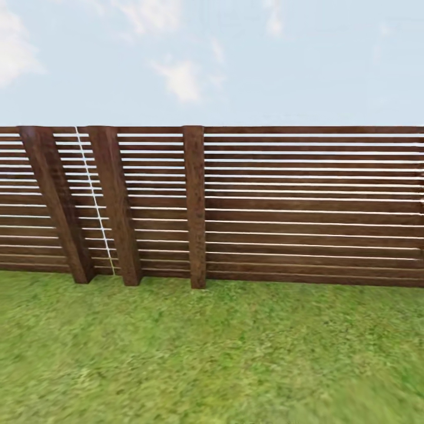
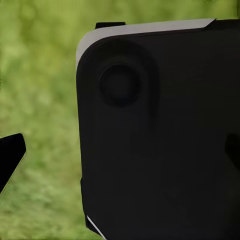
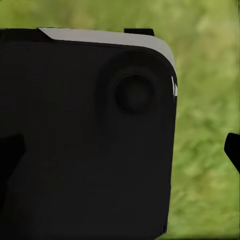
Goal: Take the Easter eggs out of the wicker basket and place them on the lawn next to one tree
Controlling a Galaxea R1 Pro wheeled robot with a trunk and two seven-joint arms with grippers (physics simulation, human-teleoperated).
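Note:
The lawn spreads bright green across the lower part of the head view, up to a fence. The Easter eggs, the wicker basket and the tree are out of view. In the left wrist view my left gripper is open, one dark fingertip standing far out over blurred grass. My right gripper is open too, with a fingertip at the far side over grass. Nothing sits between either pair of fingers.
A dark brown slatted wooden fence with thick posts closes off the lawn ahead. A large black panel of my own body hangs close in front of the left wrist camera, and the same black body panel fronts the right one.

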